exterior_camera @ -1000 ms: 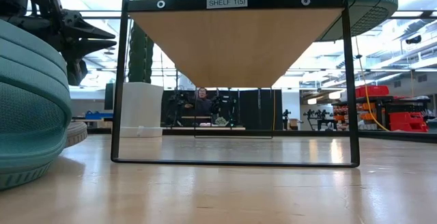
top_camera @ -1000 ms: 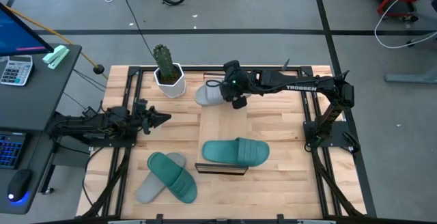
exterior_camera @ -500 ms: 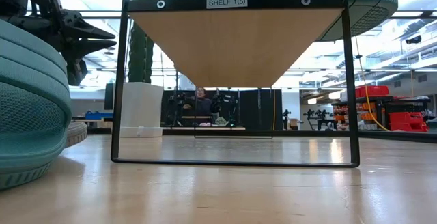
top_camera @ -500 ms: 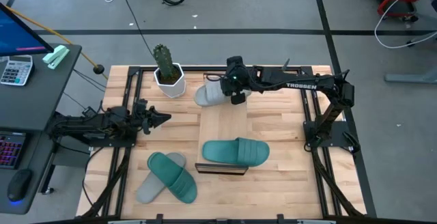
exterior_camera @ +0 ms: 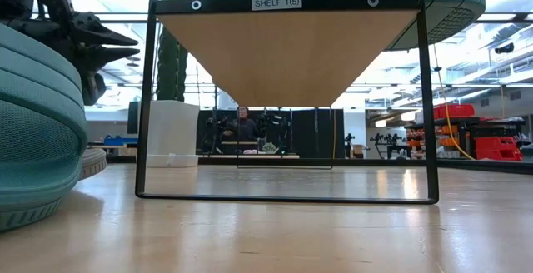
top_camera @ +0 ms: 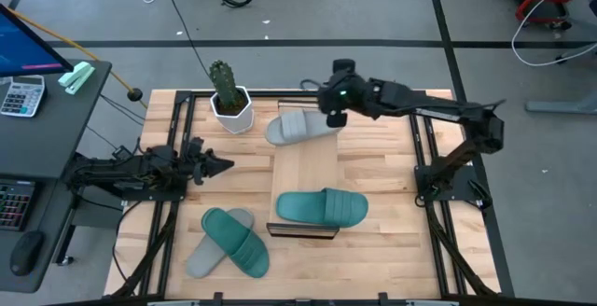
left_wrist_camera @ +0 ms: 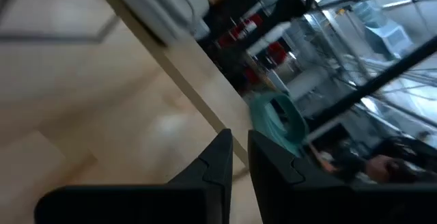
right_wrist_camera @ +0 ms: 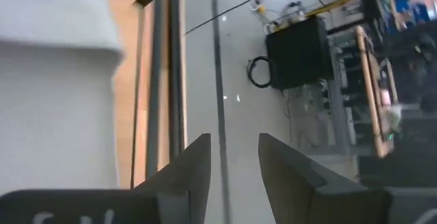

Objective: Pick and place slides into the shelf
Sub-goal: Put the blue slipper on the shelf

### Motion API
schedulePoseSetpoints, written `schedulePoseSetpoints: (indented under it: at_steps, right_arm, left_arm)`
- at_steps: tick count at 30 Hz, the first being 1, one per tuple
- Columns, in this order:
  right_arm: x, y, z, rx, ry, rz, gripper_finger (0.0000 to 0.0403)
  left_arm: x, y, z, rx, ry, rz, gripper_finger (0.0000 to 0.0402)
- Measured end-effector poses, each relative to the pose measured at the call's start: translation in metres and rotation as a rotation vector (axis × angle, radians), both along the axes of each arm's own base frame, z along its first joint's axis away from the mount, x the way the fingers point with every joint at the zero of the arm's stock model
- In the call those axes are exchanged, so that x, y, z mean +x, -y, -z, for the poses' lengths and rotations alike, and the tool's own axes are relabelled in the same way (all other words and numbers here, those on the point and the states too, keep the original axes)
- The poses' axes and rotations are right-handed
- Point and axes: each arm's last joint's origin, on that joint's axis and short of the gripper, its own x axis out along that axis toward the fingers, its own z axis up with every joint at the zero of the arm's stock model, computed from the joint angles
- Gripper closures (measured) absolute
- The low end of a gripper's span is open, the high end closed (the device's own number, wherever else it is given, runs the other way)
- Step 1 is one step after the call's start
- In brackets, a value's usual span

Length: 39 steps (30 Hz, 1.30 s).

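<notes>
Right gripper (top_camera: 334, 112) fingers (right_wrist_camera: 194, 162) are parted with nothing between them; it has pulled off toward the upper right, clear of the grey slide (top_camera: 300, 127). That slide now sits at the far end of the shelf (top_camera: 306, 171), probably overhanging the edge. One teal slide (top_camera: 322, 207) is at the near end. Teal-on-grey pair (top_camera: 229, 241) still lower left. Left gripper (top_camera: 216, 165) idles, nearly closed, mid-left.

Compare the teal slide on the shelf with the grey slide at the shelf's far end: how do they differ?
The teal slide lies at the near end of the shelf, far from both arms; the grey slide lies at the far end, beside the right pincer, which is open and off it. Both lie flat, crosswise.
</notes>
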Motion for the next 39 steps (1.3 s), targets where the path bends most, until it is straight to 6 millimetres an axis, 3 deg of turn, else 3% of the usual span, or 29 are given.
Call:
schedulePoseSetpoints:
  at_steps: [6,11,15,24,28,31,39]
  right_arm:
    - [-0.033,-0.012,-0.029,0.134,0.187,0.095,0.0273]
    - [-0.053,-0.02,-0.04,0.233,0.264,0.153,0.0273]
    - [-0.059,-0.023,-0.041,0.295,0.278,0.167,0.0273]
    - [-0.056,-0.027,-0.036,0.365,0.259,0.146,0.0273]
    - [-0.057,-0.032,-0.034,0.377,0.226,0.132,0.0273]
    - [-0.062,-0.037,-0.032,0.397,0.175,0.139,0.0271]
    - [-0.068,-0.053,-0.029,0.489,0.13,0.138,0.0271]
  left_arm:
    - [-0.001,0.003,-0.007,-0.055,0.033,0.103,0.0366]
    - [-0.007,0.004,-0.039,-0.038,0.136,0.14,0.0394]
    - [-0.013,0.005,-0.072,0.009,0.173,0.148,0.0394]
    - [0.003,0.011,-0.124,-0.083,-0.136,0.362,0.0397]
    - [0.017,0.017,-0.132,-0.202,-0.278,0.464,0.0391]
    - [0.027,0.025,-0.127,-0.27,-0.432,0.503,0.0382]
    - [0.042,0.047,-0.095,-0.427,-0.85,0.536,0.0391]
